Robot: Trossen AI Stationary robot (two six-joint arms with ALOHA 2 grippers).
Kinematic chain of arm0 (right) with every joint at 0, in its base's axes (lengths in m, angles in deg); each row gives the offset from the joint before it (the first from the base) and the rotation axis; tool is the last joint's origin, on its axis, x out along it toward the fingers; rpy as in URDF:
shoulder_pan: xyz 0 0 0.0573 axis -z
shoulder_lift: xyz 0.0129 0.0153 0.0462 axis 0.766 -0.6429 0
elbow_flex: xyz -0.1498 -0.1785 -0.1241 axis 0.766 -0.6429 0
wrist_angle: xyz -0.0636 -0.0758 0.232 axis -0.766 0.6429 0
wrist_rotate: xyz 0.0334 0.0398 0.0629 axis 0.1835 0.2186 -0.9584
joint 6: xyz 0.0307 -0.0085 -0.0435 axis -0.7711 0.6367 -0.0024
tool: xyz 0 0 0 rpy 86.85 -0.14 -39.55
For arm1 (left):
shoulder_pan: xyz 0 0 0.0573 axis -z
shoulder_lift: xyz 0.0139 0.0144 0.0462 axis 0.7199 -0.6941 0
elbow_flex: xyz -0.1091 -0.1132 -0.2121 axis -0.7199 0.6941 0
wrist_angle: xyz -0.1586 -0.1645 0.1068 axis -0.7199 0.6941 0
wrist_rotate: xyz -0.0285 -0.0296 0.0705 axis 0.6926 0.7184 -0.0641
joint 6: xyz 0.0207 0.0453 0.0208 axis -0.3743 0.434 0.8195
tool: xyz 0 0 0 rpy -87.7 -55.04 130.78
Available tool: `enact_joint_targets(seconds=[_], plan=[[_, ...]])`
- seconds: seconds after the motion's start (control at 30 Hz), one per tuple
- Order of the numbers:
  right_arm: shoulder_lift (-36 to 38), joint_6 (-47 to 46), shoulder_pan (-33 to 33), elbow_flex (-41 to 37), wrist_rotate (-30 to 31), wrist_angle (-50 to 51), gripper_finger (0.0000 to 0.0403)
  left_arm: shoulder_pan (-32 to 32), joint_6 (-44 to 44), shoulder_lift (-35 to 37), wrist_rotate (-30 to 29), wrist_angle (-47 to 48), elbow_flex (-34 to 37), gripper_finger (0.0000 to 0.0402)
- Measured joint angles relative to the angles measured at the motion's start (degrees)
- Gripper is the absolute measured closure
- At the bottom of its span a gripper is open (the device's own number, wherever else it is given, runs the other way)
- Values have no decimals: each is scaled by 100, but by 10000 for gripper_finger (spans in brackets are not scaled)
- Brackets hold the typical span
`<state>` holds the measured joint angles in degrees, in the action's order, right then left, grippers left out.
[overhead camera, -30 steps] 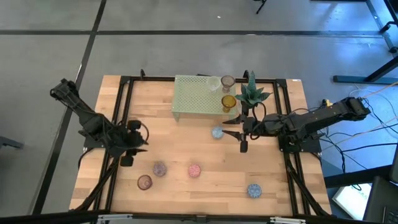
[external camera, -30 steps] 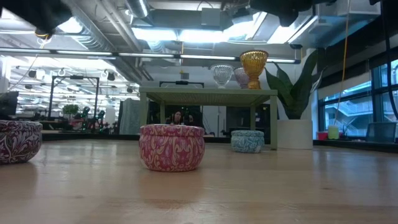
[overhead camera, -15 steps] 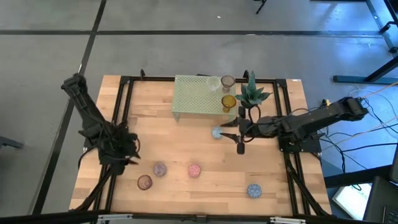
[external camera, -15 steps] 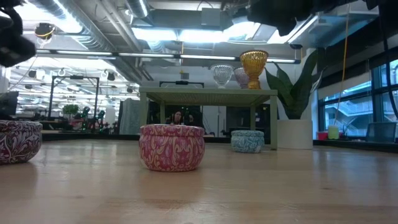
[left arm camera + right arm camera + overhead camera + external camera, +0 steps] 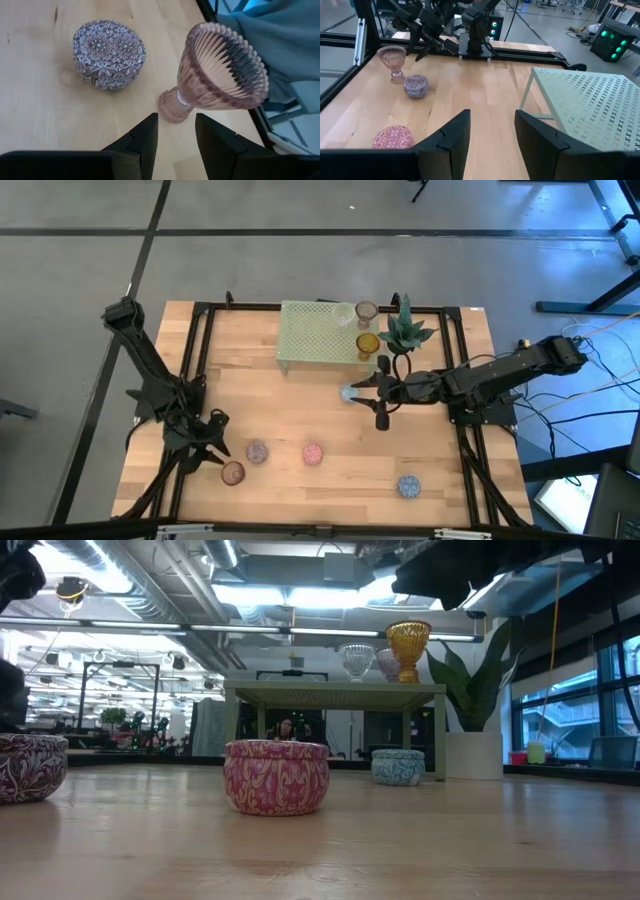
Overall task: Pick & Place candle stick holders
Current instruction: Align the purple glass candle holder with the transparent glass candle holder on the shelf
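Note:
My left gripper [image 5: 212, 442] is open just left of a ribbed mauve goblet holder [image 5: 232, 472], which stands upright on its foot [image 5: 174, 107] before the fingertips [image 5: 176, 131]. A purple patterned round holder [image 5: 109, 54] sits beside it. A pink holder [image 5: 313, 453] and a blue one [image 5: 408, 485] rest on the table nearer the front. My right gripper [image 5: 373, 402] is open beside a pale blue holder [image 5: 347, 392]. Clear [image 5: 345, 313], mauve [image 5: 366, 311] and amber [image 5: 367, 343] holders stand on the pale green stand [image 5: 318, 332].
A spiky potted plant [image 5: 405, 332] stands right of the stand, close behind my right arm. Black frame rails [image 5: 190, 360] run along the table's sides. Open wood lies in the table's middle, between the two grippers.
My left gripper has swung toward the table's near edge and come down beside the mauve goblet holder. My right gripper has come down a little beside the pale blue holder. No holder has moved.

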<state>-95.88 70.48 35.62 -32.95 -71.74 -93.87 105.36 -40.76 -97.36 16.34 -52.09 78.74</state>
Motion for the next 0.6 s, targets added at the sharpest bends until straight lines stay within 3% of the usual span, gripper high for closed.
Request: enact_joint_targets(seconds=[0.6], plan=[[1,2,-1,0,0,-131,243,-4,372,-1441,-268,-1757,126,274]])
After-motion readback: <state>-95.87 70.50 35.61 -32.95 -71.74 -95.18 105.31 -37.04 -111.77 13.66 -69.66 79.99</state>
